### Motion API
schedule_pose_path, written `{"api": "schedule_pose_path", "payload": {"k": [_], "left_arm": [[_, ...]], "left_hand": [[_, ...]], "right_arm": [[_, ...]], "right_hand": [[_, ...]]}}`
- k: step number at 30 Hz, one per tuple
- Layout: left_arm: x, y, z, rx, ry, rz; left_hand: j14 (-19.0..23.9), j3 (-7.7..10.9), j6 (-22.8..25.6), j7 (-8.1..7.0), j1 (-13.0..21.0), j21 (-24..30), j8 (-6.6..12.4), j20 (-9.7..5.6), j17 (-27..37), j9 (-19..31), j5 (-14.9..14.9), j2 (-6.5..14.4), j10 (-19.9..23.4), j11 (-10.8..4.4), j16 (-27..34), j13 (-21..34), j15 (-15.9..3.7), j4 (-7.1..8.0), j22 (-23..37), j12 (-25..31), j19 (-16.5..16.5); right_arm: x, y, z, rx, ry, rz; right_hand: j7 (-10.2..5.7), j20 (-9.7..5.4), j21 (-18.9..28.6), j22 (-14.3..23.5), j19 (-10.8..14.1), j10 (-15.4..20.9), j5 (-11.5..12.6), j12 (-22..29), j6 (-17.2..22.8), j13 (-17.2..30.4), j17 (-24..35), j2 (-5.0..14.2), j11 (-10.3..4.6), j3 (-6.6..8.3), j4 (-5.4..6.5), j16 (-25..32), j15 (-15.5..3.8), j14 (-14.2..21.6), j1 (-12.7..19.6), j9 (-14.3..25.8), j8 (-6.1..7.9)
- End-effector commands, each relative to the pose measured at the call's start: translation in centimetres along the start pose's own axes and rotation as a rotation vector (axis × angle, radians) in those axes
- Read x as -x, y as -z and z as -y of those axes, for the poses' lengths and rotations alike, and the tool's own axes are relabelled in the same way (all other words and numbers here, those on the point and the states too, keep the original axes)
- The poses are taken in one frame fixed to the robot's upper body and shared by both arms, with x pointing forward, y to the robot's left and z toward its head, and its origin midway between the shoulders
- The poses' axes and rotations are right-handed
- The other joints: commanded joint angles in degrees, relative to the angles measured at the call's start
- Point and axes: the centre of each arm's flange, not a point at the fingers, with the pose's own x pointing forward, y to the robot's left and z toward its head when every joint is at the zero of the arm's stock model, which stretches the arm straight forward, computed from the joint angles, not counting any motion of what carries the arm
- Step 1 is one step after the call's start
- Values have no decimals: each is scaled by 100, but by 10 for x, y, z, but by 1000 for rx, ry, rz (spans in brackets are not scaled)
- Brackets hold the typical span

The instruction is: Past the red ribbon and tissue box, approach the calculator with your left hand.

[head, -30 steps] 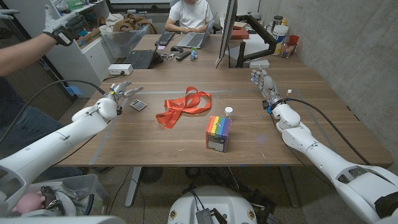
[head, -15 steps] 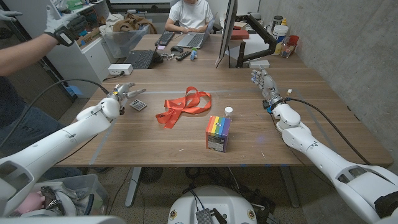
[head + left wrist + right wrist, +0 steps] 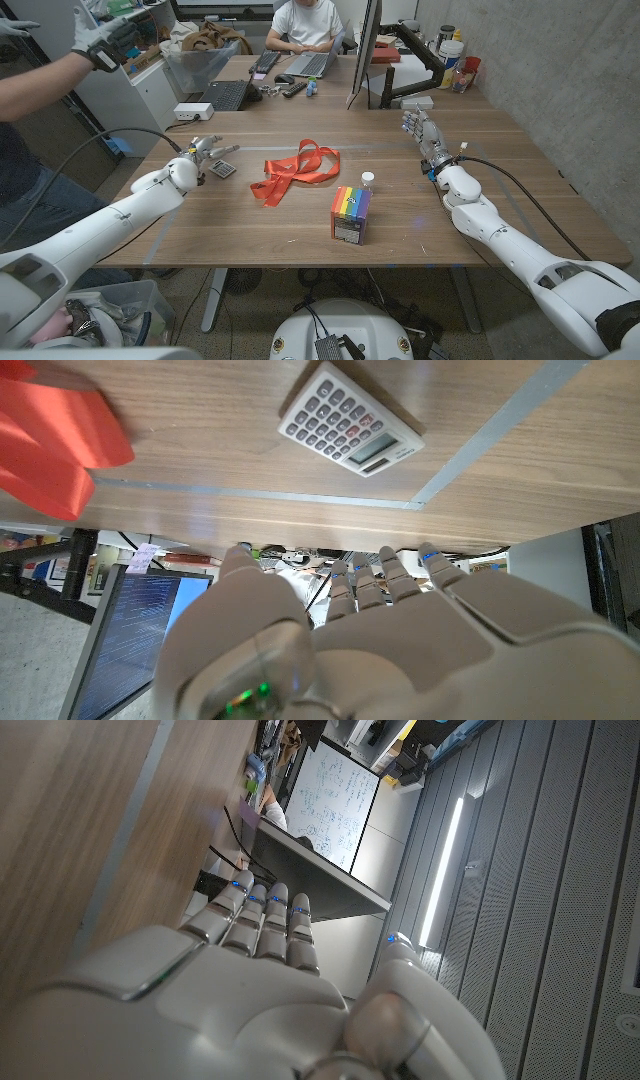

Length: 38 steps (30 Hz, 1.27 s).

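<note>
Calculator [image 3: 222, 169] just beside the left hand [image 3: 205, 154] in the head view, its keys too small to read there, ribbon [image 3: 55, 445] cut off at the left wrist picture's edge, box [image 3: 350, 214] print unreadable

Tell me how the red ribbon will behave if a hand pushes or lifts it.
The red ribbon lies in loose flat loops on the table, so it is probably floppy and light. Pushed, it would likely bunch rather than slide whole; lifted, it would likely dangle.
</note>
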Motion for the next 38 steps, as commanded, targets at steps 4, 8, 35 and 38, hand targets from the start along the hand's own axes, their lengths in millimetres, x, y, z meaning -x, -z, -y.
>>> {"api": "schedule_pose_path", "payload": {"k": [4, 8, 35, 38], "left_arm": [[2, -3, 13, 5, 16, -13], [6, 1, 14, 6, 15, -24], [13, 12, 11, 27, -6, -34], [13, 13, 11, 16, 1, -37]], "left_hand": [[-1, -14, 65, -3, 71, -20, 8, 26, 8, 8, 0, -15, -5, -35, -2, 28, 32, -22, 8, -18, -31], [-4, -18, 71, -3, 75, -18, 8, 31, 8, 8, -1, -16, 1, -23, -4, 29, 36, -23, 8, -17, -33], [31, -45, 121, -14, 71, -2, 11, 28, 14, 10, -10, -15, 36, -48, 10, 31, 43, -11, 11, -11, -37], [31, -47, 123, -12, 70, -2, 10, 25, 15, 10, -10, -14, 38, -48, 9, 31, 45, -9, 11, -11, -39]], "right_arm": [[-2, -4, -1, 5, -18, 24], [-1, -4, 0, 5, -18, 23], [-8, -5, -7, 14, -48, 23], [-9, -5, -9, 15, -52, 22]], "right_hand": [[-19, -52, -28, 31, 19, 64, 12, 9, 51, 32, 18, 53, 5, -11, -8, -2, 28, -17, 16, 17, 10], [-20, -52, -33, 31, 22, 66, 12, 8, 49, 32, 18, 54, 4, -13, -8, -2, 28, -17, 15, 17, 7], [-28, -54, -62, 33, 34, 78, 11, 5, 45, 33, 19, 63, 12, -23, -10, 1, 39, -9, 10, 18, -2], [-33, -50, -66, 33, 34, 73, 11, 2, 41, 33, 18, 64, 11, -24, -12, -1, 39, -12, 11, 18, -5]]}}
